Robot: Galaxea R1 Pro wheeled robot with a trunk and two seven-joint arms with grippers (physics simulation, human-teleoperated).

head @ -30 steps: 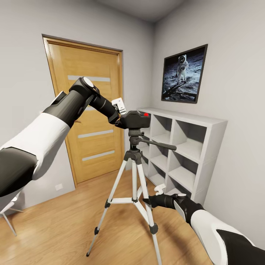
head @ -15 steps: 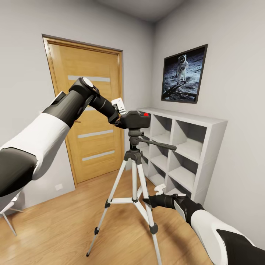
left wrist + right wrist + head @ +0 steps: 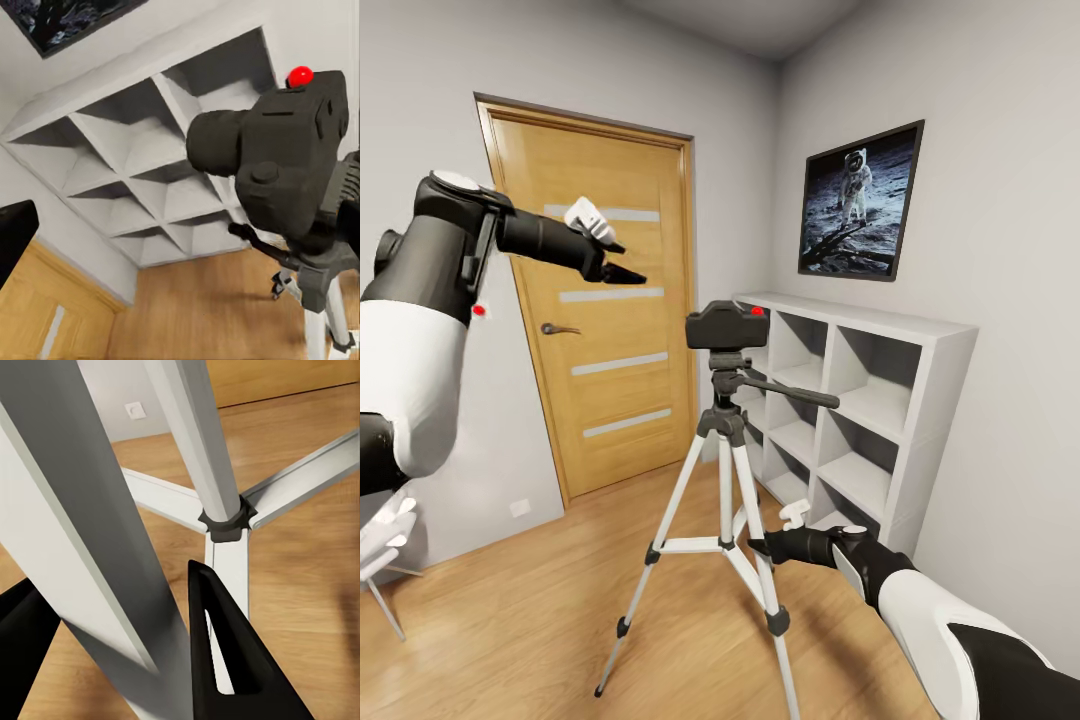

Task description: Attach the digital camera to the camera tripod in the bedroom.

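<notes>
Pulled back from the digital camera [image 3: 726, 325], the left gripper [image 3: 618, 262] has let go and swung up toward ten o'clock, now hanging well apart from it in front of the oak door [image 3: 605, 330]. From the head view, the camera sits alone on the head of the camera tripod [image 3: 725, 480], which stands at the picture's centre beside the white cube shelf [image 3: 860, 400]. The mounting step looks done; what remains is probably to release the leg and back off without jarring it. The left fingers are spread wide and hold nothing. At five o'clock the right gripper [image 3: 765, 546] touches a tripod leg.

From the left wrist, the camera [image 3: 289, 154] rests on the tripod head [image 3: 330, 247], one dark fingertip [image 3: 15, 236] well clear of it.

From the right wrist, the two black fingers [image 3: 225, 660] straddle a pale tripod leg [image 3: 90, 555], pinching it.
</notes>
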